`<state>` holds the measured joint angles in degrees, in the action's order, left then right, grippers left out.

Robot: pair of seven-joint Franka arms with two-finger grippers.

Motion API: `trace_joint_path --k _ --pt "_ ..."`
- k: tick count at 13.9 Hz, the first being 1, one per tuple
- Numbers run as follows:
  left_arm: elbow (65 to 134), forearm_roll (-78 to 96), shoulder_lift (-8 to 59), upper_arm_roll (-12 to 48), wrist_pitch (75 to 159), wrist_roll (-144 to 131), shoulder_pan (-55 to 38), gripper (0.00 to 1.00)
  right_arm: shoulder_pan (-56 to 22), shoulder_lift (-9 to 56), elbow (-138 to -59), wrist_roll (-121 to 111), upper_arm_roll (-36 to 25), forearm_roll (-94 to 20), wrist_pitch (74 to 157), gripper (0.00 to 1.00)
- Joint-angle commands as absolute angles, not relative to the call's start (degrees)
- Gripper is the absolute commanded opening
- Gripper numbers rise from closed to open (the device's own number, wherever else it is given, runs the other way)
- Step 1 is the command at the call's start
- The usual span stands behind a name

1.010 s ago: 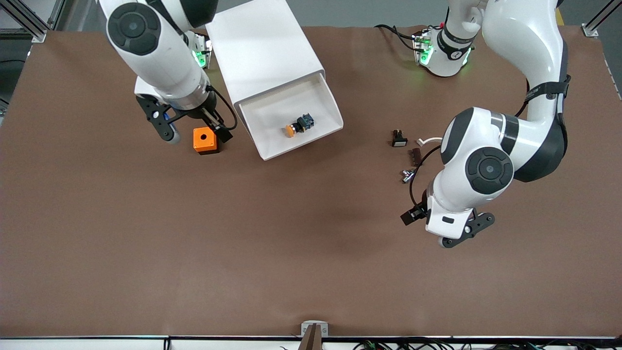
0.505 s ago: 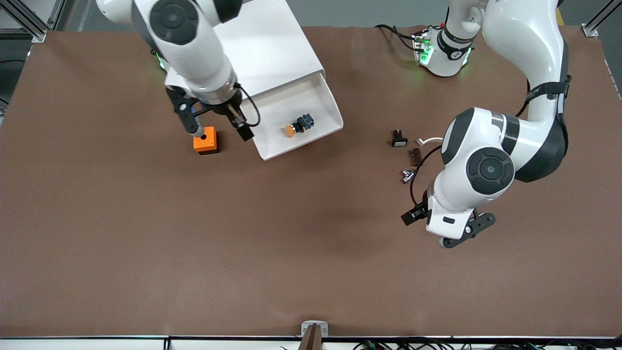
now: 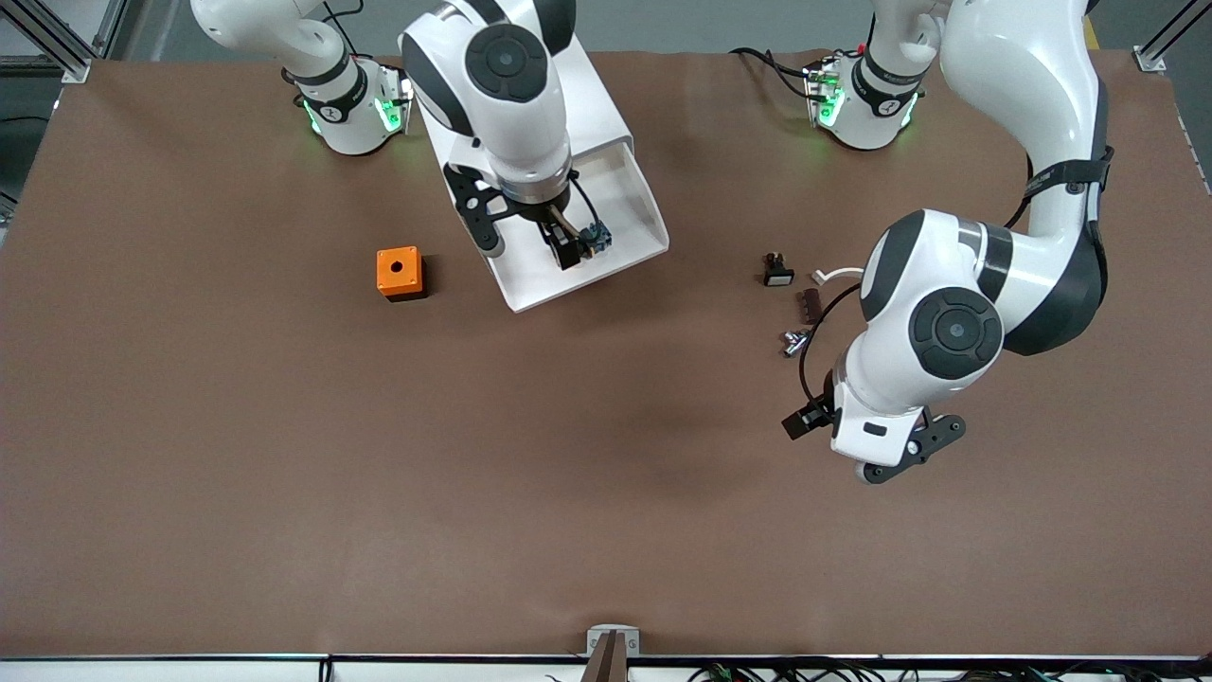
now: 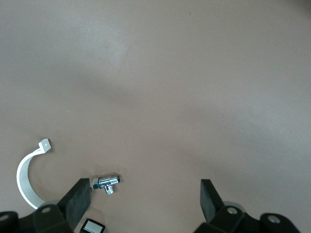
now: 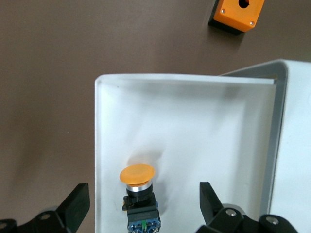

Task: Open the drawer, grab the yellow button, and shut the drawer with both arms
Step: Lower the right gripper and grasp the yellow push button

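Brown table (image 3: 284, 474); grey floor (image 3: 663, 24) past edge.

- right gripper (image 3: 530, 248) jaws wide apart, pointing down, toward right arm's end of table
- left gripper (image 3: 871, 445) spread too, arm waits

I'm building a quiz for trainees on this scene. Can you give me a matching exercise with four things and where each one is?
Things:
1. button
2. orange cube
3. right pincer
4. left pincer

Places:
A. over bare table, waiting
B. over the open drawer, open
C. lying in the drawer
D. on the table beside the drawer, toward the right arm's end

Pairs: 1-C, 2-D, 3-B, 4-A
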<state>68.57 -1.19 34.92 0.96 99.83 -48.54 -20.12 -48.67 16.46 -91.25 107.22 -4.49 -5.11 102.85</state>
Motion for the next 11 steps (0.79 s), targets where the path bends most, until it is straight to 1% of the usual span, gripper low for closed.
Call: trace_joint_path --k 1,6,8,11 --pt "70.14 -0.44 33.49 1.32 100.46 -48.25 -19.69 0.99 -50.18 18.01 -89.92 110.03 -5.27 -4.75 102.66 1.0" --pt "70.22 -0.44 33.49 1.32 100.46 -48.25 -19.69 0.99 -52.12 21.97 -86.49 112.59 -5.36 -4.4 102.74 1.0" --pt "70.22 -0.44 33.49 1.32 100.46 -48.25 -19.69 0.99 -52.56 22.06 -86.4 112.76 -5.36 -3.87 105.1 1.0" --pt "70.22 -0.44 33.49 1.32 100.46 -48.25 -19.69 0.99 -53.17 22.24 -86.57 113.73 -5.36 -2.9 106.08 1.0"
